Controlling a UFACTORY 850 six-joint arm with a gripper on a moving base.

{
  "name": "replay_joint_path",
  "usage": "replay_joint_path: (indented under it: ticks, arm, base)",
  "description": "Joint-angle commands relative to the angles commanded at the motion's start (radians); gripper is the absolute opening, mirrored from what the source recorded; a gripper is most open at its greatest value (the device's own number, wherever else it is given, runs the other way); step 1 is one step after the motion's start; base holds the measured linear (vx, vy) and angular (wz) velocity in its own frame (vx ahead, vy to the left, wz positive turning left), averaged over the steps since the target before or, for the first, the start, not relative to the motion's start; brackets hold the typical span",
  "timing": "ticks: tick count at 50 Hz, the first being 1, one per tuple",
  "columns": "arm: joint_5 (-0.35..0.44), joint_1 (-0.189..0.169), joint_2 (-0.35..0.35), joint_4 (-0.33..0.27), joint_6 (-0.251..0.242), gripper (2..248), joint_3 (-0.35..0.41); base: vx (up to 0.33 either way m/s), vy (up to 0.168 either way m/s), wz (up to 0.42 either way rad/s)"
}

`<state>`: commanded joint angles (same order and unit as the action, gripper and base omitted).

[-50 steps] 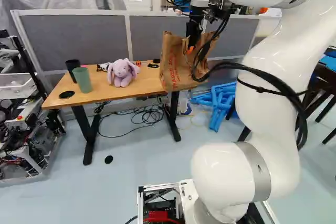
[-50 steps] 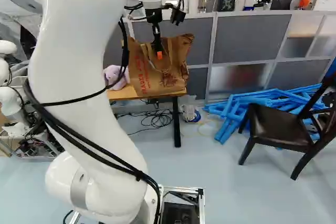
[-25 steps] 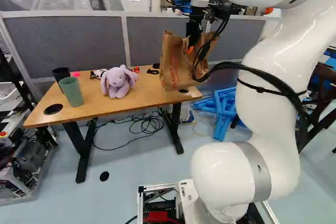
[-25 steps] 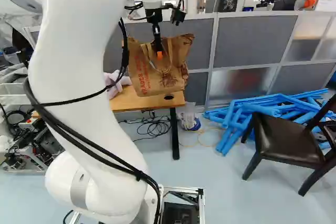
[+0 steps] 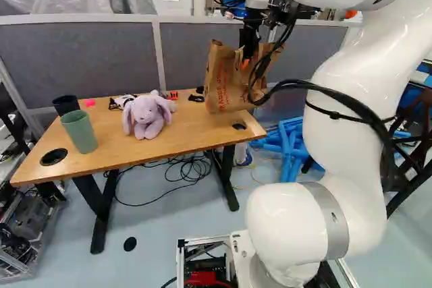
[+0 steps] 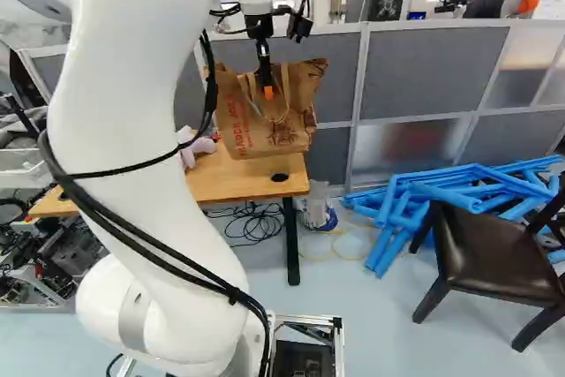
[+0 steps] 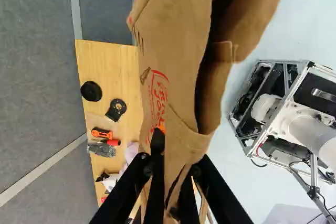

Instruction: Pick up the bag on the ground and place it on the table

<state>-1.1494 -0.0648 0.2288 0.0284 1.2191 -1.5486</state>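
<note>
Hand [image 6: 267, 91]: brown bag [image 6: 243, 130] pinched at its top
Bag: held up – near the right end, in the left base view, of the desk [image 5: 189, 128]
Desk: occupied by plush rabbit [image 5: 146, 117], green cup [image 5: 79, 133]
Floor: blue tubes [image 6: 415, 196] heaped – near chair [image 6: 485, 253]

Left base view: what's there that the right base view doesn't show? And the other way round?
Only the left base view shows the green cup and black cup.
Only the right base view shows cloudy wall panels.
Both show the paper bag held in the gripper, the table, the bunny and blue pipes.
</note>
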Motion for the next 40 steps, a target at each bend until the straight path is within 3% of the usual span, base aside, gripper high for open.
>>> replay_joint_path:
  ticks: [13, 40]
  arm:
    - [0.0, 0.01, 0.015, 0.0, 0.0, 21, -0.016]
    - [0.0, 0.077, 0.166, 0.0, 0.0, 21, -0.133]
  base:
    - [-0.002, 0.0, 0.0]
    - [0.0, 0.0, 0.0]
